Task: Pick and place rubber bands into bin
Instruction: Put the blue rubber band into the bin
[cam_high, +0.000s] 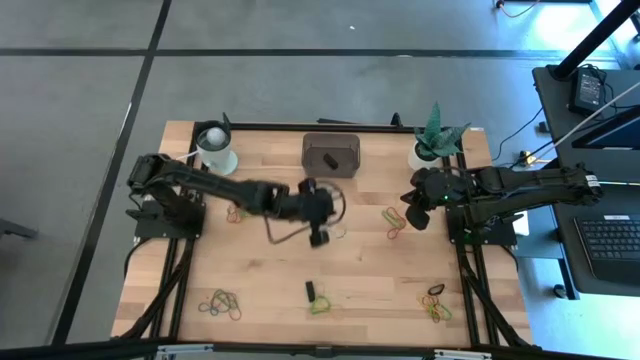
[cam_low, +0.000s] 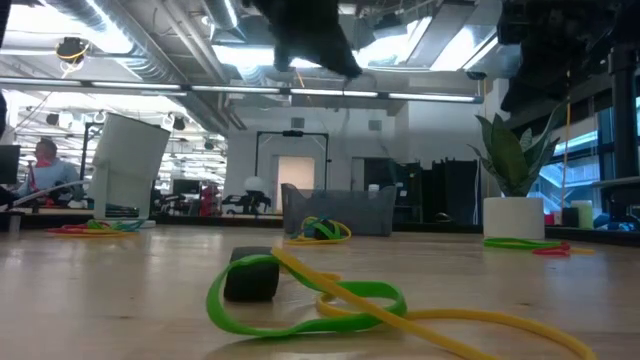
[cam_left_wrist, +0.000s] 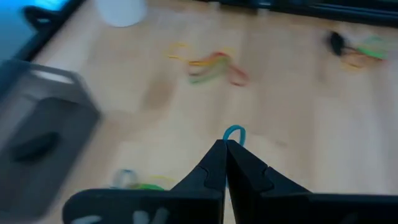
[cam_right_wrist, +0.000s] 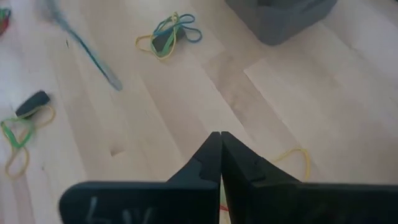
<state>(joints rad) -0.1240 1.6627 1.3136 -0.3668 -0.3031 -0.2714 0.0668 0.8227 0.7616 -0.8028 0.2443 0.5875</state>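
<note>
The rubber bands (cam_high: 222, 303) are lying mostly loose in small clusters across the tabletop (cam_high: 260, 280): one bunch at the near left, one near the middle front (cam_high: 318, 298), one at the near right (cam_high: 436, 303), and a few more around the centre. The bin (cam_high: 331, 153) is sitting at the far edge, about mid-width, between a white cup (cam_high: 215, 148) and a potted plant (cam_high: 435, 138). From above, a dark shape is showing inside the bin, though I cannot tell what it is.

The left claw (cam_left_wrist: 226, 142) is hanging over the middle of the tabletop, just near of the bin, with its fingers pressed together on a thin blue band (cam_left_wrist: 234, 132) that is peeking out at the tips. The right claw (cam_right_wrist: 219, 135) is waiting over the right side, near the plant, also pressed together and, as far as I can see, gripping nothing.

I would judge the job as being barely under way. One band is being carried and looks ready to go over the bin; nearly every other band is still waiting to be collected.
</note>
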